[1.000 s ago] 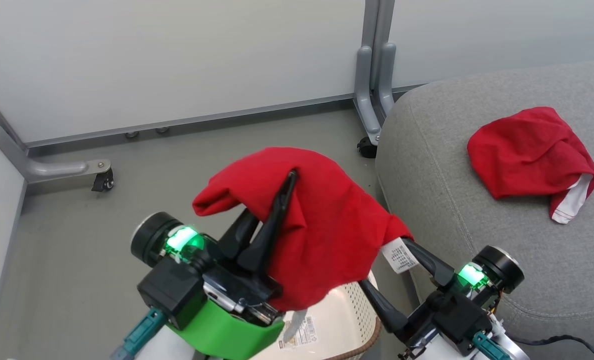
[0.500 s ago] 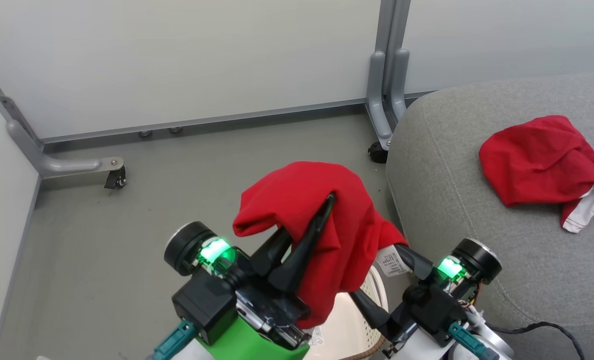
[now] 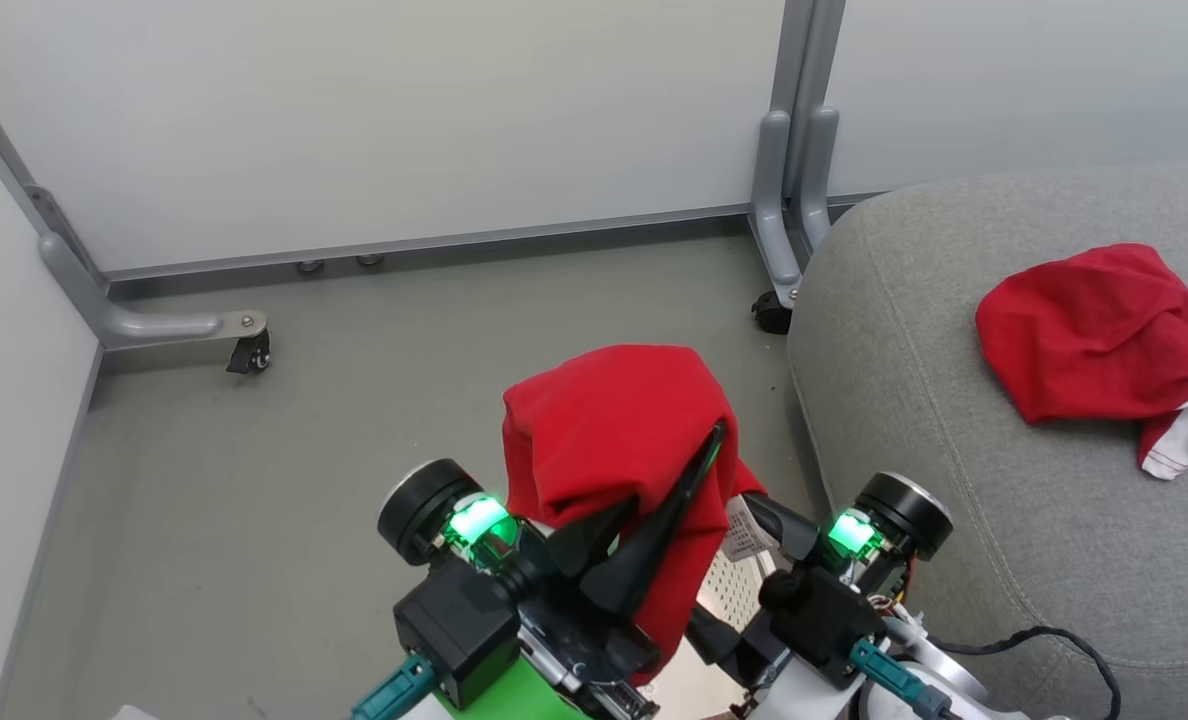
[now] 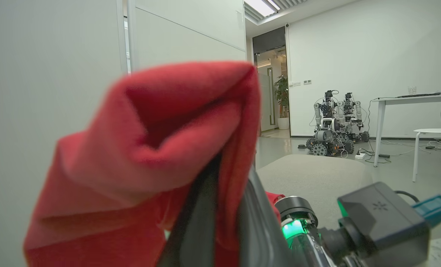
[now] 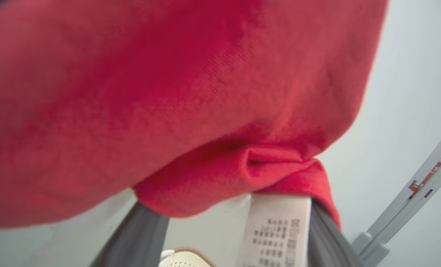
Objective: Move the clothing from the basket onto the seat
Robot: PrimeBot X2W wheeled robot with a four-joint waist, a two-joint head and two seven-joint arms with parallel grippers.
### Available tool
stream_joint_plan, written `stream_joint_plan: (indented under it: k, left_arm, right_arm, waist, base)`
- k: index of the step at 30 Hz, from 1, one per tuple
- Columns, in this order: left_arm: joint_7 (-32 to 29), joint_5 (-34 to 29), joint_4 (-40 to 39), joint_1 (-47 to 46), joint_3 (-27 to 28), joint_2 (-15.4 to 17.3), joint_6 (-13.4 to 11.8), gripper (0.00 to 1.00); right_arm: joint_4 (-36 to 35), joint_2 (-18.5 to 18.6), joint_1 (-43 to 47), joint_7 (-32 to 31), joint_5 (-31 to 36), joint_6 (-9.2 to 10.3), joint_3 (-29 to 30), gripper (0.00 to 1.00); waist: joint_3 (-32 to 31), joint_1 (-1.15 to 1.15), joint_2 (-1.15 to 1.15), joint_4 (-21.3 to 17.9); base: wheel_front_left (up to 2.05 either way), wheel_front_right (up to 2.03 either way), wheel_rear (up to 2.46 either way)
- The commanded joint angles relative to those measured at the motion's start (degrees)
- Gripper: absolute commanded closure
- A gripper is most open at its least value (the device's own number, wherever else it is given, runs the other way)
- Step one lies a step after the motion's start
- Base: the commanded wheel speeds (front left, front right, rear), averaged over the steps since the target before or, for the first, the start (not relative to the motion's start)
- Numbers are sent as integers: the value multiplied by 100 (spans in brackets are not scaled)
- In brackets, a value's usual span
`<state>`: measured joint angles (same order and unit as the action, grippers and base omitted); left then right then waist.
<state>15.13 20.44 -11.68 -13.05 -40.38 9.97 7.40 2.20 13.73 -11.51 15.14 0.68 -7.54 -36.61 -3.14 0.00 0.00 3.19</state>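
Note:
My left gripper (image 3: pixel 702 468) is shut on a red garment of the clothing (image 3: pixel 609 425), which drapes over its dark fingers (image 4: pixel 209 218) and hangs above the floor just left of the seat (image 3: pixel 954 470). My right gripper (image 3: pixel 722 560) is open. The garment's hem and white tag (image 5: pixel 276 226) rest over its spread fingers (image 5: pixel 140 237). Below them, a bit of the cream basket's perforated wall (image 3: pixel 729 592) and brown rim (image 5: pixel 189 256) peeks out. A second red garment (image 3: pixel 1104 340) with white trim lies on the grey seat at the right.
Pale partition walls stand behind, with a grey caster foot (image 3: pixel 179 328) at the left and a post (image 3: pixel 794 180) at the seat's corner. A black cable (image 3: pixel 1064 650) lies on the seat's front. Other robots (image 4: pixel 332 126), a white table (image 4: pixel 410 98) and a stool (image 4: pixel 435 133) stand far off.
The head camera has shifted. My left gripper and the held garment have moved right, closer to the seat, my right gripper has moved left, and the garment has bunched up. The basket is now mostly hidden under them.

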Motion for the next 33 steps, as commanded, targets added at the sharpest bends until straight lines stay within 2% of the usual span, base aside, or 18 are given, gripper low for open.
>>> stream_joint_plan:
  k: [1,16,26,27,28,33]
  left_arm:
    - [0,8,2,-101,-12,22,14,100]
    - [1,67,-83,-118,-11,28,14,100]
    - [1,140,-142,-200,-230,22,14,100]
    - [1,146,-132,-205,-239,25,14,100]
    - [1,154,-119,-203,-238,31,13,100]
    - [0,154,-45,-149,-145,67,14,100]
  right_arm:
    - [22,-14,-89,0,-29,10,-25,0]
    - [321,-2,-130,1,-166,10,-210,0]
    - [469,-146,-264,0,-160,10,-290,0]
    - [443,-180,-252,1,-251,10,-289,71]
    - [381,-191,-262,1,-263,10,-264,100]
    - [170,-249,-99,1,-477,10,-40,100]
  waist:
    - [1,0,0,14]
    - [45,0,0,27]
    - [75,0,0,-21]
    - [75,0,0,-18]
    - [77,0,0,-15]
    - [78,0,0,4]
  base:
    - [0,0,0]
    - [0,0,0]
    - [0,0,0]
    - [0,0,0]
    - [0,0,0]
    - [0,0,0]
